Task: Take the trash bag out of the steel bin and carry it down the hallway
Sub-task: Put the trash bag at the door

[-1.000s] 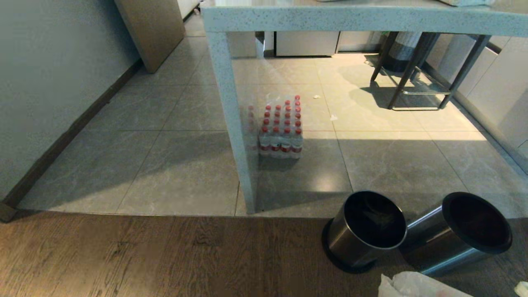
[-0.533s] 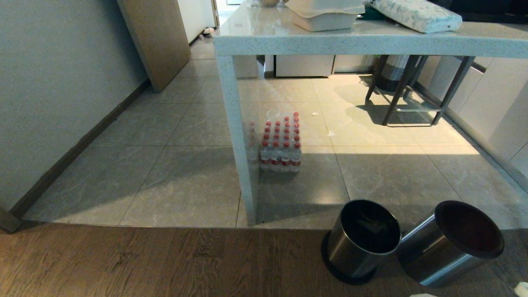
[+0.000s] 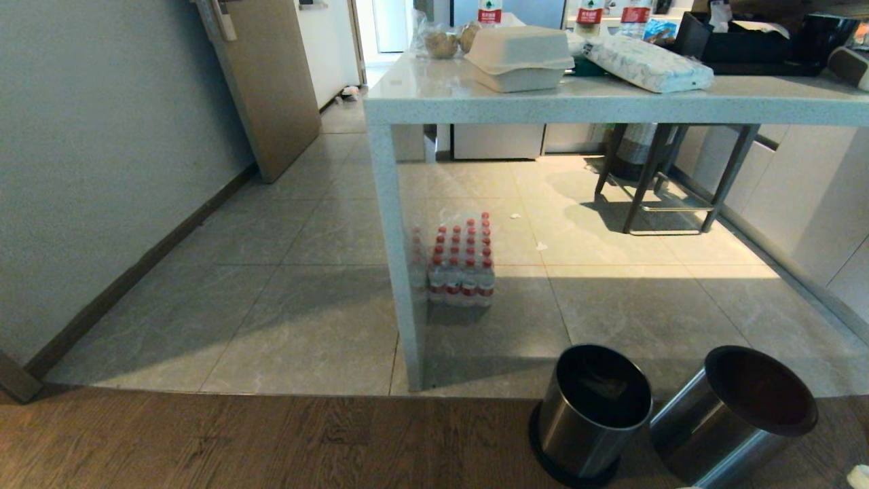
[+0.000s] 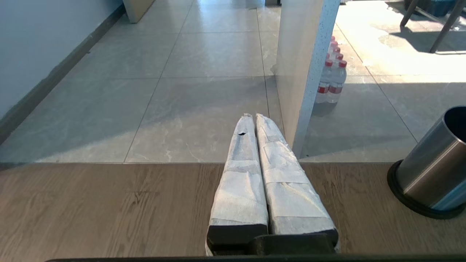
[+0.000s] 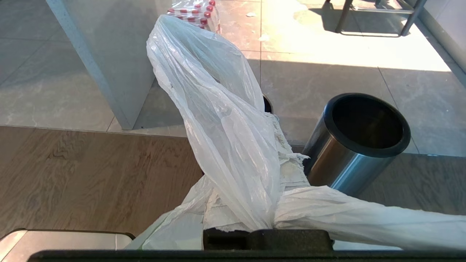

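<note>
- Trash bag (image 5: 225, 120), thin whitish translucent plastic, hangs bunched in the right gripper (image 5: 267, 227), whose jaws are clamped tight on its gathered neck.
- Its long axis runs from the gripper out toward the tiled floor, one loop stretched forward, another strand trailing off sideways.
- Two round brushed-steel bins stand on the dark wood-plank floor (image 3: 271, 441) beside the pale stone table leg (image 3: 400, 272): the upright steel bin (image 3: 589, 414) and a second upright steel bin (image 3: 736, 414) next to it.
- Left gripper (image 4: 253, 120), its white-wrapped fingers (image 4: 240, 182) pressed together, holds nothing, low above the wood floor.
- A shrink-wrapped pack of red-capped bottles (image 3: 460, 268) sits under the table.
</note>
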Controlling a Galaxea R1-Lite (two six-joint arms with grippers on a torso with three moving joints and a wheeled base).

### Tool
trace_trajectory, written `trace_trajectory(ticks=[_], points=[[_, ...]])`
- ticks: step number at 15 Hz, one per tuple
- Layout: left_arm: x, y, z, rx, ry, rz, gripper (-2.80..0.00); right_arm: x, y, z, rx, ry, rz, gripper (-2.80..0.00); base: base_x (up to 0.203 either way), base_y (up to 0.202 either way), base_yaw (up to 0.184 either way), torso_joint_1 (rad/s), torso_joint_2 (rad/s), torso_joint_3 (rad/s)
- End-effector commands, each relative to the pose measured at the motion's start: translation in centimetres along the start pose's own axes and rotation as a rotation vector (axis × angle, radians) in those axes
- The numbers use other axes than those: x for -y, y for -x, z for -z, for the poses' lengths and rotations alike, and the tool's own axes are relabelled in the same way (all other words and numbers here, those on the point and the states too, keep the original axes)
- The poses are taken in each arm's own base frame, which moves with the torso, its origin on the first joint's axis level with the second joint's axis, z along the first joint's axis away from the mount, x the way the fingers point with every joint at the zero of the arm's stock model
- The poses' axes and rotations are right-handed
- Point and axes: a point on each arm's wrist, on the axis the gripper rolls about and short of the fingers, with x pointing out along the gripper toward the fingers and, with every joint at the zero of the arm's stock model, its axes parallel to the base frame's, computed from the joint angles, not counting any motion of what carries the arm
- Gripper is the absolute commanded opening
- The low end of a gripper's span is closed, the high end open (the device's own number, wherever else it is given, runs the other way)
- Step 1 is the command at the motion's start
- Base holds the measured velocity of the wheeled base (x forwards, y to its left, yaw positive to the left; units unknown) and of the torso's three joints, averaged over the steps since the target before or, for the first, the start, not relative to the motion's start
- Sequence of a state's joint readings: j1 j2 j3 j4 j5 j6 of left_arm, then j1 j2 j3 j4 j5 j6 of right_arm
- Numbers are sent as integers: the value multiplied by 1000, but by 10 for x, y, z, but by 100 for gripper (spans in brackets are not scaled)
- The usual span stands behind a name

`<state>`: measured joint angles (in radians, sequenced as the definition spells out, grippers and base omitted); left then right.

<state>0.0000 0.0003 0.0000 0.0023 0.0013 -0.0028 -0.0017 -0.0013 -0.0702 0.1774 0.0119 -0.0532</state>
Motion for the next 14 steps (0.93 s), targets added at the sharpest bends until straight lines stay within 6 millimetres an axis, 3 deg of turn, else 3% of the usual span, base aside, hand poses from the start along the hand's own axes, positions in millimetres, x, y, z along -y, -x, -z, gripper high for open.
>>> trace_trajectory(ticks=[1, 8, 14], points=[[0, 0, 0, 1, 0, 0, -280, 0, 0, 0, -3, 0, -1, -280, 0, 0, 0, 2, 5, 49], [0, 0, 0, 0, 2, 0, -280, 0, 0, 0, -3, 0, -1, -280, 1, 10, 0, 0, 0, 6], [0, 0, 0, 0, 2, 0, -280, 0, 0, 0, -3, 0, -1, -280, 1, 179, 0, 0, 4, 3]])
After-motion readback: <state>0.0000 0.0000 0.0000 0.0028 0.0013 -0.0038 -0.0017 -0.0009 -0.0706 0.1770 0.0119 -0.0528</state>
